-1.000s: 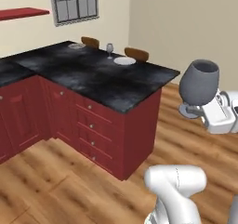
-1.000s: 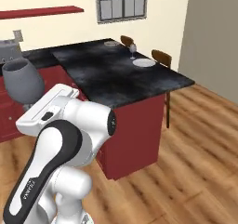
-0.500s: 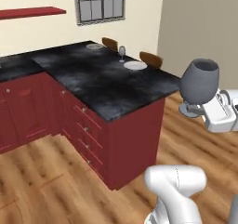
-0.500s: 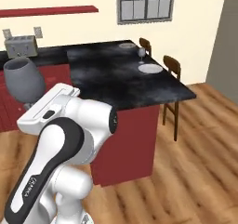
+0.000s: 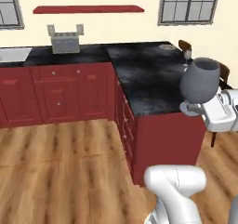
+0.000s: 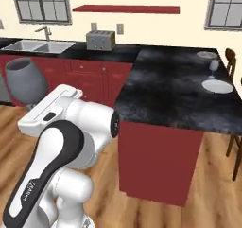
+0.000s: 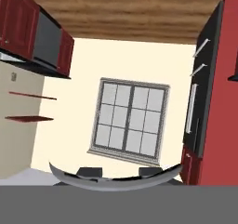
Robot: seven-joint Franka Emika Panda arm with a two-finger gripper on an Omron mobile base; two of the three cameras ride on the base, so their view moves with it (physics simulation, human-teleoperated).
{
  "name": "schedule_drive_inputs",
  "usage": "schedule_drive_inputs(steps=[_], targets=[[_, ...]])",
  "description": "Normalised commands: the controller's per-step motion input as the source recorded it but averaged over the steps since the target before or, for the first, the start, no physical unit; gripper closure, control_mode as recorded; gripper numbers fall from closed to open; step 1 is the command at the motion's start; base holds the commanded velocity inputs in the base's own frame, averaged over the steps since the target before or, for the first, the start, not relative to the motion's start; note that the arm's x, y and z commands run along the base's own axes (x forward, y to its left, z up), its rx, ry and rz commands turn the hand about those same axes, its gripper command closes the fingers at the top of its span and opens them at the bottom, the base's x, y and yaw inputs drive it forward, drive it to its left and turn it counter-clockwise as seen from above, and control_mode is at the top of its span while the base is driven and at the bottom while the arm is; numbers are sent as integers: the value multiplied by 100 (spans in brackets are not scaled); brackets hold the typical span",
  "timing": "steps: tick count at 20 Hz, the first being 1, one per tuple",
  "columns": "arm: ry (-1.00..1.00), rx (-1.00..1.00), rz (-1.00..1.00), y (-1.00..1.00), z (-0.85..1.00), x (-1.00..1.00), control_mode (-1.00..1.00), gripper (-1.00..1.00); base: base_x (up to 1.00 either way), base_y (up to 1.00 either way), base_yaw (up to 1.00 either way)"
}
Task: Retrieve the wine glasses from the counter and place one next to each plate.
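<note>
We are carrying 1 wine glass (image 5: 201, 81) upright in the gripper (image 7: 116, 173), its grey bowl standing above the hand and its foot seated at the fingers; in the hand view the rim of that foot curves across both fingertips (image 7: 88, 172), so the pincer is pinching the glass low down. The glass hangs off the near end of the counter (image 6: 175, 94), over the wooden floor (image 5: 60, 172).

The other wine glass (image 6: 213, 67) stands at the far right edge of the black worktop, between the white plate (image 6: 217, 85) and the greyish plate (image 6: 207, 55). It looks closer to the white one, so we judge the carried glass is meant for the greyish plate.

From here, the risks we see:
- the grip is low, so the top-heavy bowl could tip during a quick turn
- reaching past the standing glass could knock it over
- the toaster (image 6: 100, 40) and sink (image 6: 38, 45) sit well apart, no concern
</note>
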Motion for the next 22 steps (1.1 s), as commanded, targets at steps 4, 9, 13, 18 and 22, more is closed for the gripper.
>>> schedule_drive_inputs(steps=[4,9,13,18,22], targets=[[0,0,0,0,0,0,100,100,-29,-47,90],[0,0,0,0,0,0,100,100,-51,-96,63],[0,0,0,0,0,0,100,100,-100,-100,35],[0,0,0,0,0,0,100,100,-100,-100,24],[0,0,0,0,0,0,100,100,-100,-100,27]])
